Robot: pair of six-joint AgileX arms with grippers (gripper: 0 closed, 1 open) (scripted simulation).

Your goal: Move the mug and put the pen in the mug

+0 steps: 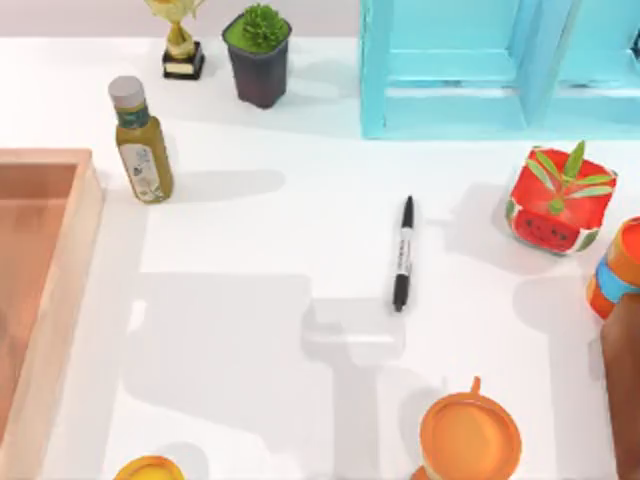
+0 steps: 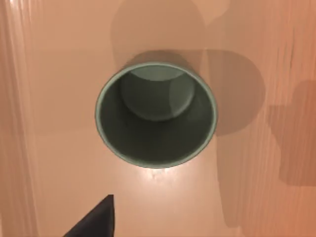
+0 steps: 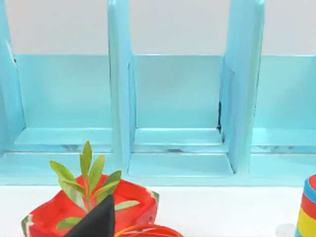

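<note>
The mug, a dark grey-green cup, stands upright on a pale wooden surface and I look straight down into its empty inside in the left wrist view. A dark tip of my left gripper shows just beside its rim, apart from it. The pen, black with a white band, lies flat on the white table right of centre, pointing roughly front to back. A dark tip of my right gripper shows in front of a watermelon-patterned planter, facing the blue shelf.
A wooden tray runs along the left edge. An oil bottle, a trophy and a potted plant stand at the back left. The blue shelf is at the back right, the planter right, an orange cup at the front.
</note>
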